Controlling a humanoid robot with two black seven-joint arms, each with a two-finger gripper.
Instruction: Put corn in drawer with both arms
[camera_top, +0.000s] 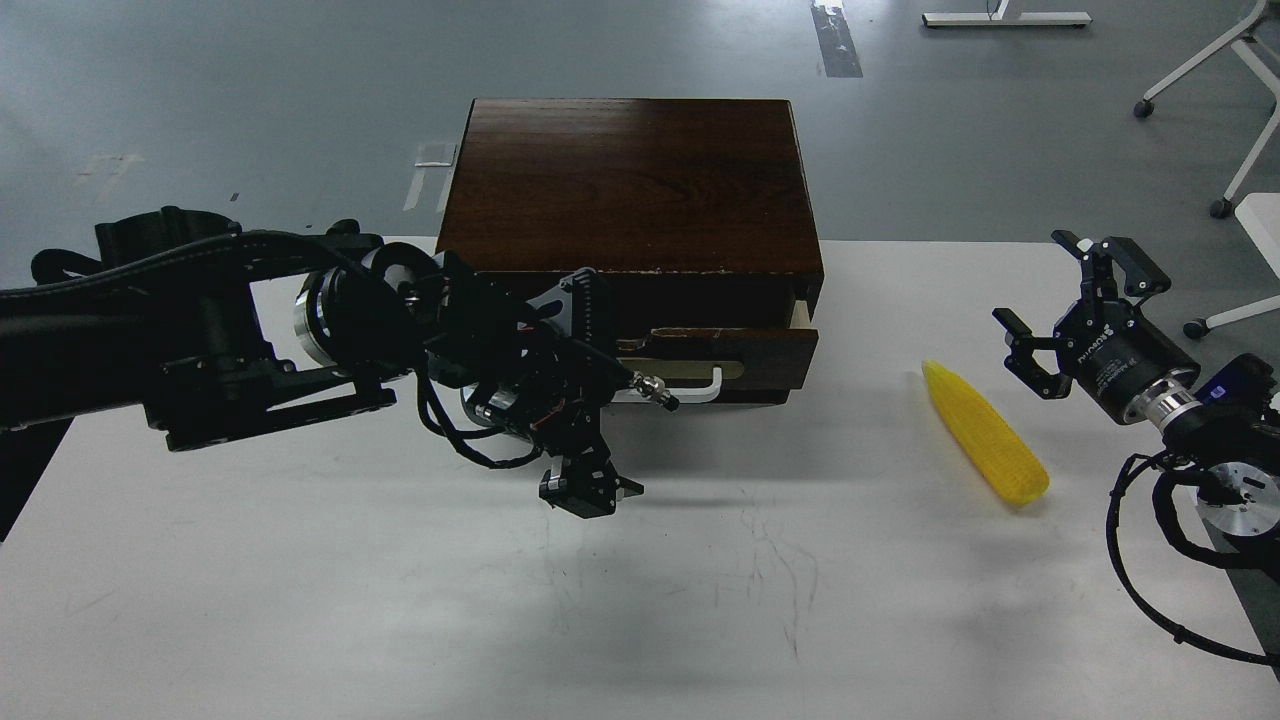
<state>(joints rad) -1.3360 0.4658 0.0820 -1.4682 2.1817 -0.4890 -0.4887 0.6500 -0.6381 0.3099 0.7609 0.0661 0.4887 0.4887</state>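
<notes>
The yellow corn (985, 446) lies on the white table right of the box, its tip pointing toward the back. The dark wooden drawer (745, 350) of the dark wood box (625, 185) stands slightly pulled out, and its white bar handle (705, 385) shows. My left arm reaches across the drawer front and hides its left part. Its gripper (585, 490) points down over the table, in front of and left of the handle; its fingers cannot be told apart. My right gripper (1058, 292) is open and empty, just right of the corn's tip.
The white table (700, 600) runs across the whole front. Black cables hang from my right wrist (1150, 560) near the table's right edge. Chair legs (1225, 150) stand on the grey floor at the back right.
</notes>
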